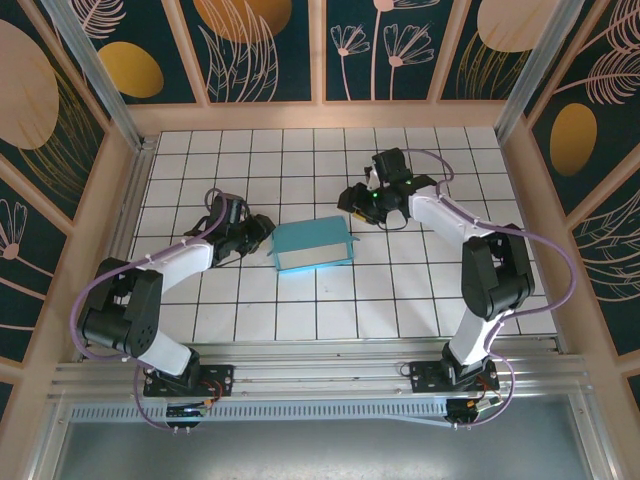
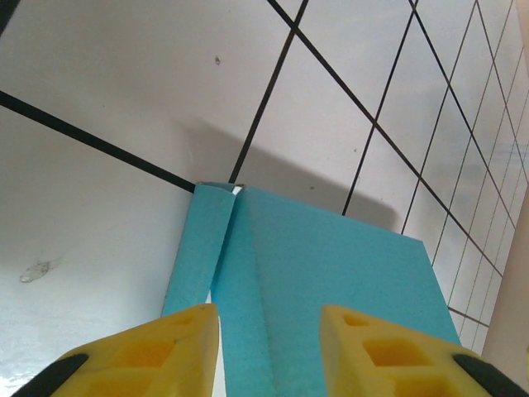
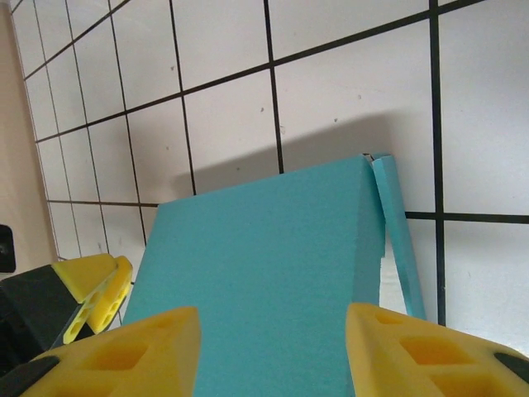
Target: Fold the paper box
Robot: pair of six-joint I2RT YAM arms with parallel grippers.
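Note:
The teal paper box (image 1: 311, 243) lies only partly folded in the middle of the white tiled table, about two tiles wide. In the left wrist view the paper box (image 2: 331, 281) has a narrow flap standing off along its left side. My left gripper (image 1: 262, 233) sits just left of the box, open, its yellow fingers (image 2: 165, 347) spread on either side of the box's near end. My right gripper (image 1: 352, 205) hovers at the box's upper right corner, open too. From the right wrist the paper box (image 3: 264, 265) fills the middle, a thin flap loose on its right edge.
The table (image 1: 300, 160) is white tile with black grid lines, walled by wooden rails (image 1: 320, 115) and patterned panels. The left gripper's yellow fingers (image 3: 95, 289) show at the left of the right wrist view. Open tiles lie behind and in front of the box.

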